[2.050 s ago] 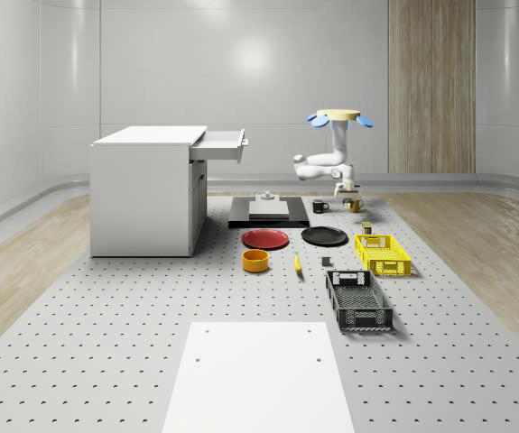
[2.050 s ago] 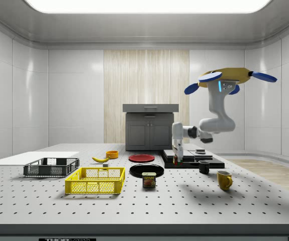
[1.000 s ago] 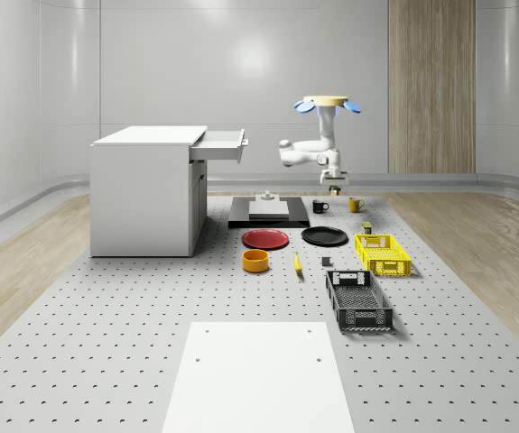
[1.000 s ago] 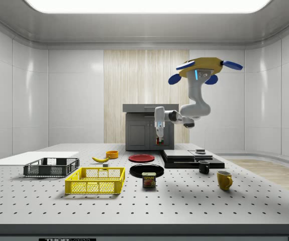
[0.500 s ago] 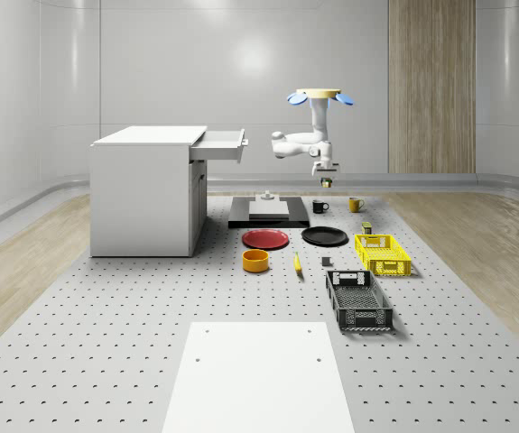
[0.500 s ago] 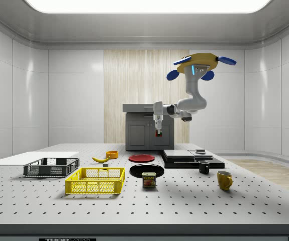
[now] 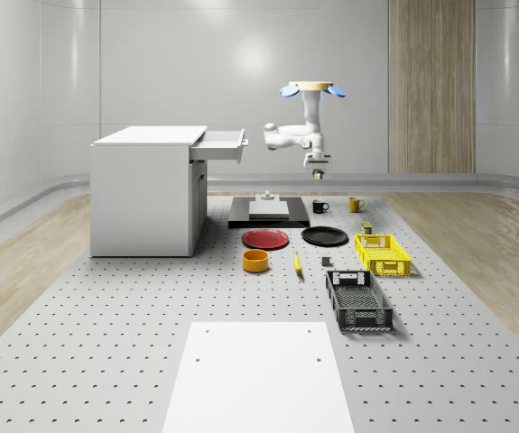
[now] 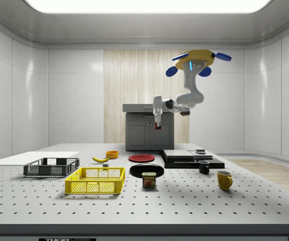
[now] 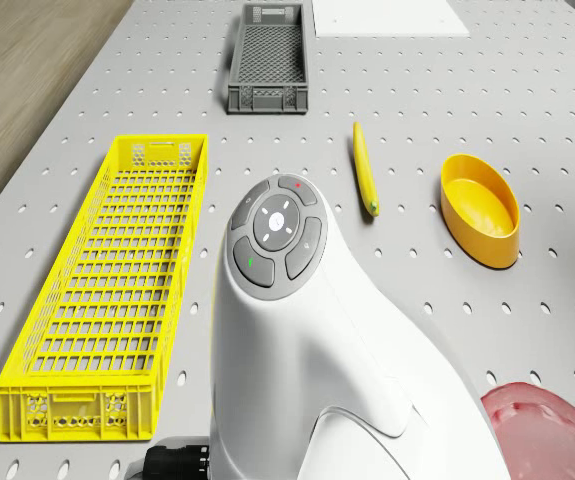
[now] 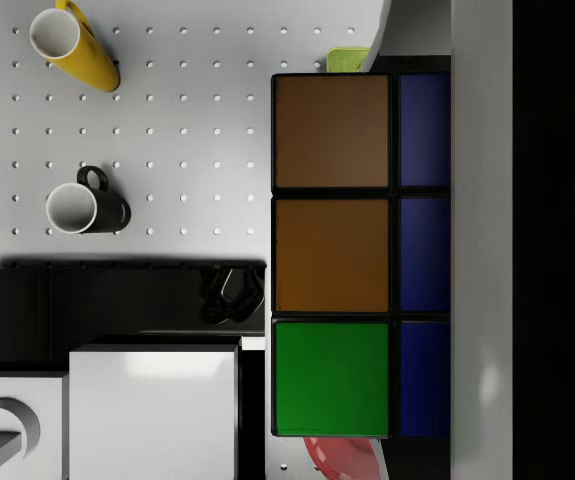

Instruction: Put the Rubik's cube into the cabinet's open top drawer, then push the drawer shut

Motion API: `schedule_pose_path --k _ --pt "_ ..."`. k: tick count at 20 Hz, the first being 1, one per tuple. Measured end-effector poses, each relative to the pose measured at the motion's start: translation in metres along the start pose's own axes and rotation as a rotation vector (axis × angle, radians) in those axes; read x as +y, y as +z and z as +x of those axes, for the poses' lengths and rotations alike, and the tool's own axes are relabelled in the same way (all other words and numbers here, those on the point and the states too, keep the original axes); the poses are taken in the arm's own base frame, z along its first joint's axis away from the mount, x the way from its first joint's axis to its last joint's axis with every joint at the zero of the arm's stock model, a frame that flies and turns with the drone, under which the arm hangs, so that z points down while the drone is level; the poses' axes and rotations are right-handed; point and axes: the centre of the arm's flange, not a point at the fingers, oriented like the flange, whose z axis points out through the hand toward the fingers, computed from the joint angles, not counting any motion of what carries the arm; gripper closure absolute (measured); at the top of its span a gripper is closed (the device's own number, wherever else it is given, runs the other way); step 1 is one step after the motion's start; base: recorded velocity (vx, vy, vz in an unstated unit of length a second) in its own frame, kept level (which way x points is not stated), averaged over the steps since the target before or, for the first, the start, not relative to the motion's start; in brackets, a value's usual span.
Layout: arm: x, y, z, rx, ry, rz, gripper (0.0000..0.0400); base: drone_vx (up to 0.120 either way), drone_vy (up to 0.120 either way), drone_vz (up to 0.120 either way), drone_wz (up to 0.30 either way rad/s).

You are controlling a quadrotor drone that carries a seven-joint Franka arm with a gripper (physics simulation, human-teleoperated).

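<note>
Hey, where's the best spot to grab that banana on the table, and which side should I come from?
Take the banana across its middle, coming straight down from above. It lies flat on the table, long and thin, so only its narrow width suits a two-finger grip. The orange bowl beside it stands apart, so there is likely room on both sides.

Rubik's cube [image 10: 332,255], brown, green and blue squares showing, held aloft; cabinet's top drawer [image 7: 221,144] stands open.
</note>
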Motion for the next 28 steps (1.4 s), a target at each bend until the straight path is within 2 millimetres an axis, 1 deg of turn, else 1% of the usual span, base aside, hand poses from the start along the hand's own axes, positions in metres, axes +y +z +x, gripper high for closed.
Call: schedule_pose_path --k 28 --pt "0.0 0.0 0.0 0.0 0.0 0.0 0.0075 0.0 -0.12 0.12 0.0"
